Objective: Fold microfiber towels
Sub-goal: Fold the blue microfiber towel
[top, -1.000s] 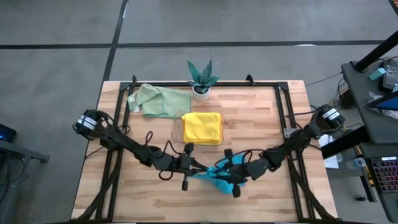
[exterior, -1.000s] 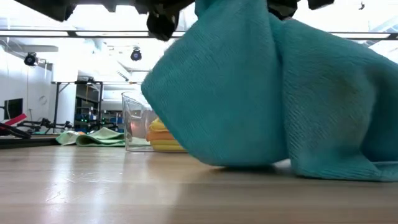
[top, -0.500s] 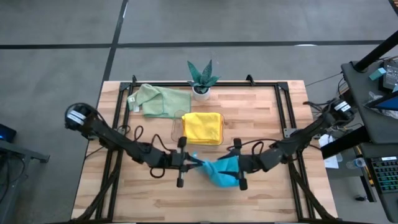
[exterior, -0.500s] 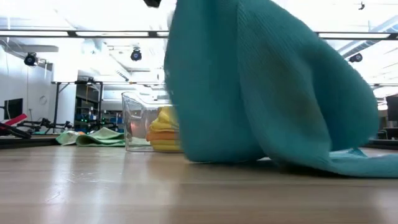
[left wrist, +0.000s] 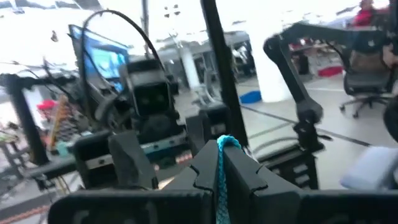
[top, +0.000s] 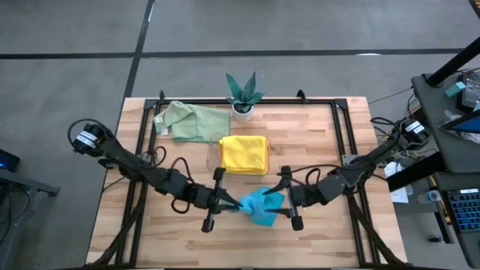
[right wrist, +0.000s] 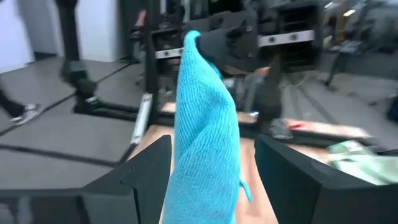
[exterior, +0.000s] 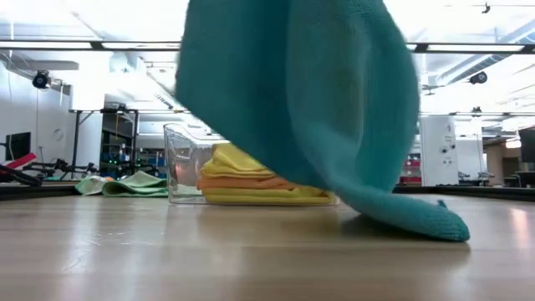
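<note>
A teal-blue towel [top: 259,208] hangs from my left gripper [top: 229,202], which is shut on it above the table's near middle. My right gripper [top: 283,201] faces it from the right, open. The towel [right wrist: 202,124] passes down between its spread fingers, and I cannot tell whether they touch it. A stack of yellow and orange folded towels [exterior: 251,180] lies in a clear tray [exterior: 180,167]. A pale green towel [top: 191,120] lies crumpled at the far left. My left gripper pinches a top corner or edge of the teal-blue towel [left wrist: 219,152] between its two fingers, which come in about level from the table's left. The towel hangs slack below the fingers. Its lower end [exterior: 422,221] rests on the table.
A small potted plant [top: 244,94] stands at the far edge, behind the tray [top: 214,154]. Black frame rails [top: 341,127] run along the table's sides. Bare wood lies near the front edge [top: 247,247].
Both grippers have risen. My right gripper has opened and let go of the teal-blue towel. The towel, before spread between both grippers, now hangs narrow from my left gripper alone, and only its lower end trails on the table.
</note>
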{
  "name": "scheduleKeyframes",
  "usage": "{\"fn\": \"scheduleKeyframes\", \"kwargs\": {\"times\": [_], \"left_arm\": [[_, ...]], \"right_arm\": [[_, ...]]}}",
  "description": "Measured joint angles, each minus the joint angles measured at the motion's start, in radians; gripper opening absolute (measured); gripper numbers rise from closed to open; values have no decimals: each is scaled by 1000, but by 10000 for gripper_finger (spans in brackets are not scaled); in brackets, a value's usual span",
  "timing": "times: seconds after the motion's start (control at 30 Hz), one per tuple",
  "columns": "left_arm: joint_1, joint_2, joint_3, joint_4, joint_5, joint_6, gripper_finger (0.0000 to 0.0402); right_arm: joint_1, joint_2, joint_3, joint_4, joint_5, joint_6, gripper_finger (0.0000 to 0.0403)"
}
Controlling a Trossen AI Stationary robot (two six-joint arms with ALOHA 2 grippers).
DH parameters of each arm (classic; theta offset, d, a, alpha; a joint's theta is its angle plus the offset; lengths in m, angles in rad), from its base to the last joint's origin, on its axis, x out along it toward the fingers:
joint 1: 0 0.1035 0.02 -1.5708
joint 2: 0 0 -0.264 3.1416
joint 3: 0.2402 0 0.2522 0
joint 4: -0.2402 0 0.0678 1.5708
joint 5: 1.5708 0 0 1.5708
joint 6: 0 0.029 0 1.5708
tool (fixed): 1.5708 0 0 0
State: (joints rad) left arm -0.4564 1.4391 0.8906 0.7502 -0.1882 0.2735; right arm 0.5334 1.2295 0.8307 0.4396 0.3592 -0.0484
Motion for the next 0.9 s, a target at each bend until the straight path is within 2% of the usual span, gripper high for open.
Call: {"fn": "scheduleKeyframes", "kwargs": {"times": [0.13,0.33,0.5,0.8,0.9], "left_arm": [[-2,32,-8,-42,26,-3,0],[-5,97,-14,-65,134,49,0],[-19,129,-14,-88,153,134,0],[-77,132,-18,-110,161,350,0],[-79,132,-18,-111,161,363,0]], "right_arm": [[-7,48,36,-19,-51,30,221],[-42,150,107,-49,-168,82,219],[-72,235,187,-132,-283,113,219],[-89,373,349,-361,-329,125,219],[-92,418,389,-364,-438,116,219]]}}
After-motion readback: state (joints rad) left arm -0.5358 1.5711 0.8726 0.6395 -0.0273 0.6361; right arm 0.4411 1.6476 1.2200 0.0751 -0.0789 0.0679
